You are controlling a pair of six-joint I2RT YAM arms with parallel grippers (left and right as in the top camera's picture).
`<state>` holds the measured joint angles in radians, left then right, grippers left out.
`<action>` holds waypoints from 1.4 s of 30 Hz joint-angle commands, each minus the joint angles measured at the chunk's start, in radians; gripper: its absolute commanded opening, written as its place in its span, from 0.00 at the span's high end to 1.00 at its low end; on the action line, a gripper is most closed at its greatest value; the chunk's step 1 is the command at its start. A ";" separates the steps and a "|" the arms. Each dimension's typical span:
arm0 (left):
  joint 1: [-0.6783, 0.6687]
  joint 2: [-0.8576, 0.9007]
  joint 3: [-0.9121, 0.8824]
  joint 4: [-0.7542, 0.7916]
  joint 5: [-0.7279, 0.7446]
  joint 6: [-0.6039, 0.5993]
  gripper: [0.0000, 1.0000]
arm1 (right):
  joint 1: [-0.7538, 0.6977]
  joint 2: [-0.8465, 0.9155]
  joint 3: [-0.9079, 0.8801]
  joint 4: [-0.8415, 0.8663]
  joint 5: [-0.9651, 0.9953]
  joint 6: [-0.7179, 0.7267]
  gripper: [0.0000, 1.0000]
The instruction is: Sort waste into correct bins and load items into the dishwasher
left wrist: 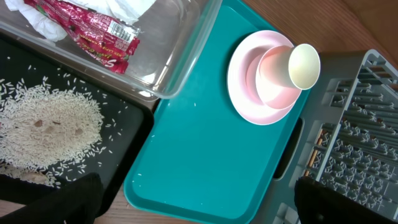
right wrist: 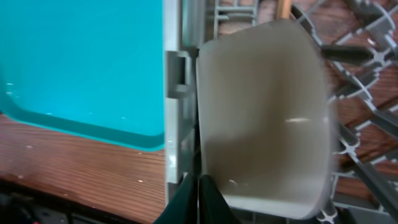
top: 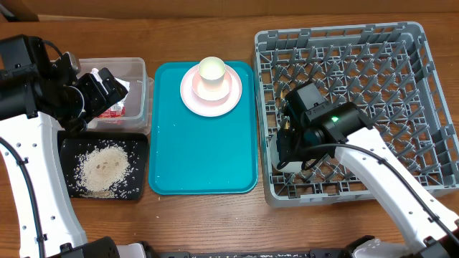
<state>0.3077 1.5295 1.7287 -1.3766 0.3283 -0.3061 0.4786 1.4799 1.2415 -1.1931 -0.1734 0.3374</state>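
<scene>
The grey-green bowl [right wrist: 264, 118] stands on its side inside the dish rack [top: 387, 64], against the rack's left wall near the front corner; a sliver of it shows from overhead [top: 275, 153]. My right gripper [right wrist: 199, 198] is shut on the bowl's rim [top: 288, 152]. The pale pink plate [top: 189, 97], the pink bowl [left wrist: 270, 84] and the cream cup [top: 212, 69] are stacked on the teal tray [top: 201, 158]. The clear tub [top: 138, 93] holds the red wrapper [left wrist: 99, 31] and the white napkin [left wrist: 127, 7]. Rice [top: 104, 166] lies in the black tray [top: 72, 147]. My left gripper [left wrist: 199, 199] is open and empty above the tub [top: 102, 87].
A few stray rice grains [left wrist: 138, 176] lie on the teal tray. A wooden stick end [right wrist: 283, 7] shows in the rack behind the bowl. Bare wooden table [right wrist: 81, 168] runs along the front of the tray and rack.
</scene>
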 commanded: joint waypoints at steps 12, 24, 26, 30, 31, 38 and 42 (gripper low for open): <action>-0.001 -0.013 0.012 0.000 -0.007 0.022 0.00 | -0.066 0.013 0.031 -0.151 0.338 0.113 0.91; -0.001 -0.013 0.012 0.000 -0.007 0.022 0.00 | -0.119 -0.009 0.456 -0.501 0.301 0.013 0.80; -0.001 -0.013 0.012 0.000 -0.007 0.022 0.00 | -0.119 -0.031 0.481 -0.499 0.300 0.002 0.68; -0.001 -0.013 0.012 0.000 -0.007 0.022 0.00 | -0.119 -0.048 0.488 -0.489 0.300 0.002 0.66; -0.001 -0.013 0.012 0.000 -0.007 0.022 0.00 | -0.119 -0.047 0.488 -0.488 0.300 0.003 0.65; -0.001 -0.013 0.012 0.000 -0.007 0.022 0.00 | -0.119 -0.047 0.488 -0.485 0.299 0.003 0.25; -0.001 -0.013 0.012 0.000 -0.007 0.022 0.00 | -0.119 -0.047 0.488 -0.437 0.281 0.003 0.00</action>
<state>0.3077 1.5295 1.7287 -1.3766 0.3252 -0.3061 0.3607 1.4441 1.7077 -1.6684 0.1276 0.3389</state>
